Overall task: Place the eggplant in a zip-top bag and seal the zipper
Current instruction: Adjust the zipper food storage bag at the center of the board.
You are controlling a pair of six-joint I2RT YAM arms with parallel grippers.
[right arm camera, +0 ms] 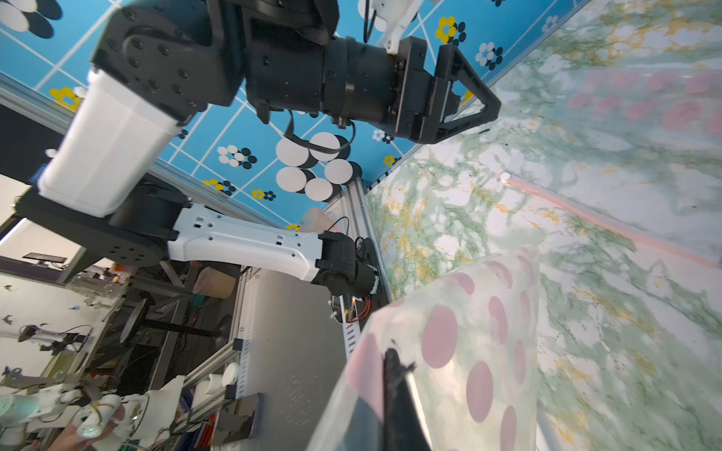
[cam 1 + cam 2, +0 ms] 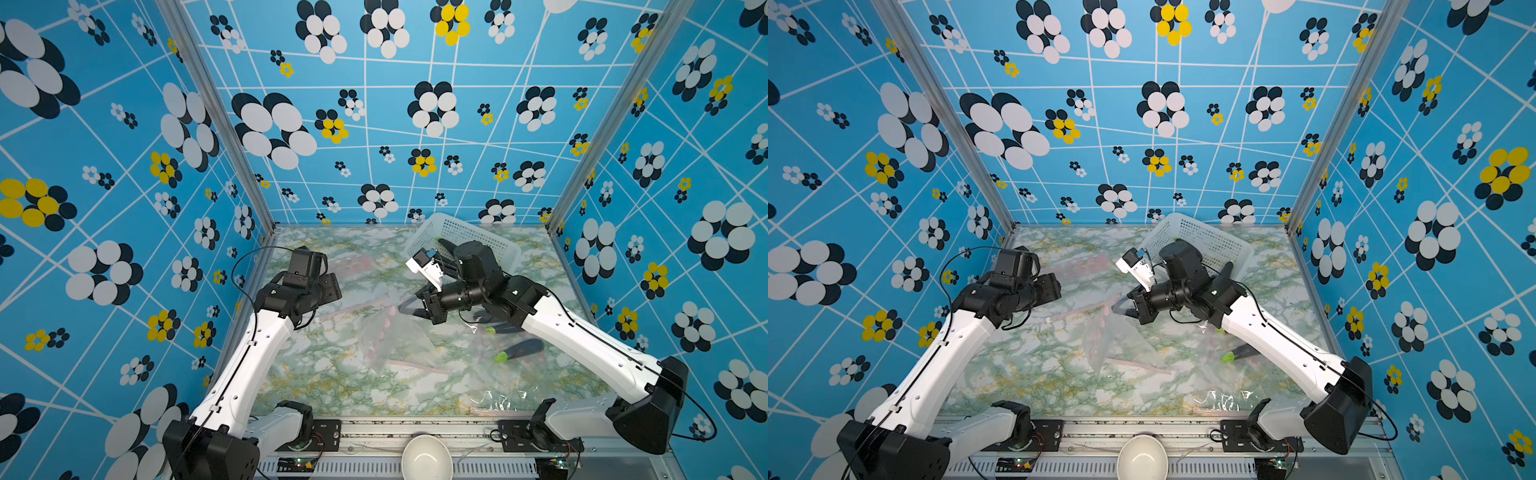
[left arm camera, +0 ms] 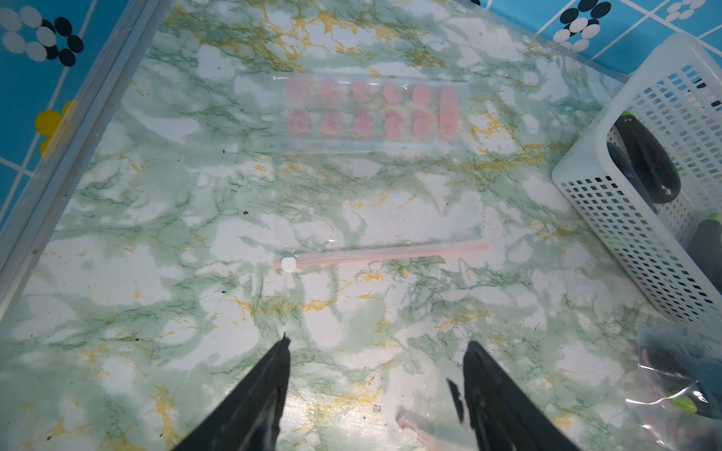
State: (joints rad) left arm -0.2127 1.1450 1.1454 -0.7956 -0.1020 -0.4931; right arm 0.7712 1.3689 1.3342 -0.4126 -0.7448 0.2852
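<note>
Eggplant point(image 2: 521, 348) lies on the tabletop point(image 2: 324, 386) beside the right arm, apart from the pink-dotted zip-top bag point(image 2: 384, 338). The right end effector point(image 2: 408, 310), pressed together, pinches that bag's edge and holds it raised. The left end effector point(image 3: 376, 345) hangs spread above another flat bag point(image 3: 375, 175).

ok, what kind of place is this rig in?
Probably a lab robot cell, not a kitchen: flower-print walls on an aluminium frame box in a marble-print tabletop, the left arm and right arm are mounted on a front rail, and the right wrist view shows cluttered workbenches beyond.
</note>
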